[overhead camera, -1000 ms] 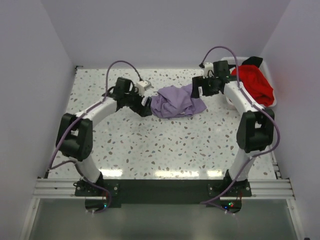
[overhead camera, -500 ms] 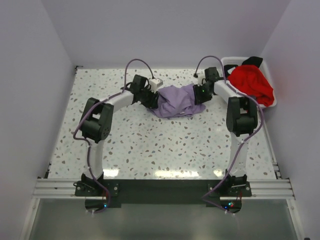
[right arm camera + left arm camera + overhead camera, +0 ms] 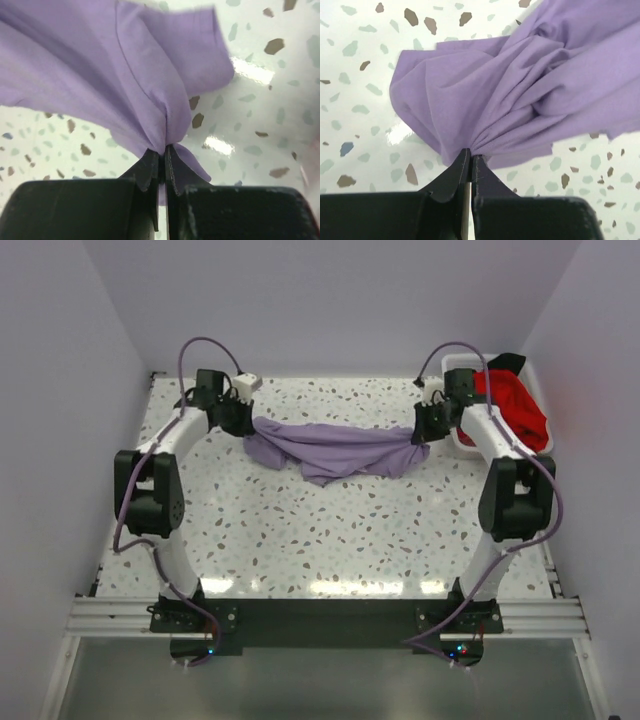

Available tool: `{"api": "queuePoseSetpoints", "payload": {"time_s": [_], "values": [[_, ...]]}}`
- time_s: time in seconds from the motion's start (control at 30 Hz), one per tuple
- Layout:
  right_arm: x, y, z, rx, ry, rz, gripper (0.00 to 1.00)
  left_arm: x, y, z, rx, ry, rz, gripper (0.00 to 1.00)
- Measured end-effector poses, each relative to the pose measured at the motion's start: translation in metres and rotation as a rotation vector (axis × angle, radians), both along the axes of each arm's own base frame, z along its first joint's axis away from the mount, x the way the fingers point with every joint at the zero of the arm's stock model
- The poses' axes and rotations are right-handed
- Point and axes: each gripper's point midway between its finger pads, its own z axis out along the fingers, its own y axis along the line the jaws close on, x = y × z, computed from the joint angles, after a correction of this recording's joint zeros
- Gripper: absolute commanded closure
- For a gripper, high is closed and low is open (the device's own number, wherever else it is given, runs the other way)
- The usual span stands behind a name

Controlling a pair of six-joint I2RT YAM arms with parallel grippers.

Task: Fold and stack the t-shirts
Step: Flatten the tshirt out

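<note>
One lavender tee [image 3: 330, 448] — soft, bunched cloth.
Our left gripper [image 3: 470, 156] and right gripper [image 3: 164, 151] clamp its two ends.

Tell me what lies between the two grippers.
The lavender t-shirt spans that stretch, pinched at one end by the left gripper and at the other by the right gripper; the top view shows it.

Soft matt lavender cloth t-shirt [image 3: 330, 448]
</note>
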Motion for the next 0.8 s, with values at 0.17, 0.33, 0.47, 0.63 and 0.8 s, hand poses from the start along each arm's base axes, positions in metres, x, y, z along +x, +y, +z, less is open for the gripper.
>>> {"api": "queuePoseSetpoints", "payload": {"time_s": [0.17,0.33,0.47,0.63,0.8], "values": [[-0.029,-0.003,0.065,0.025,-0.124,0.03,1.0,-0.012,0.016,0.012,0.053,-0.007,-0.028,1.0],[-0.071,0.015,0.084,0.083,-0.113,0.124,1.0,-0.017,0.044,0.001,0.082,0.047,0.007,0.74],[-0.091,0.046,0.104,0.189,-0.113,0.19,1.0,-0.013,0.053,0.003,0.017,0.064,-0.002,0.2],[-0.13,0.134,0.126,0.335,-0.126,0.353,1.0,-0.037,0.046,0.051,-0.134,-0.077,-0.007,0.0],[-0.161,0.237,0.12,0.435,-0.112,0.534,1.0,-0.067,0.031,0.143,-0.238,-0.289,-0.003,0.0]]}}
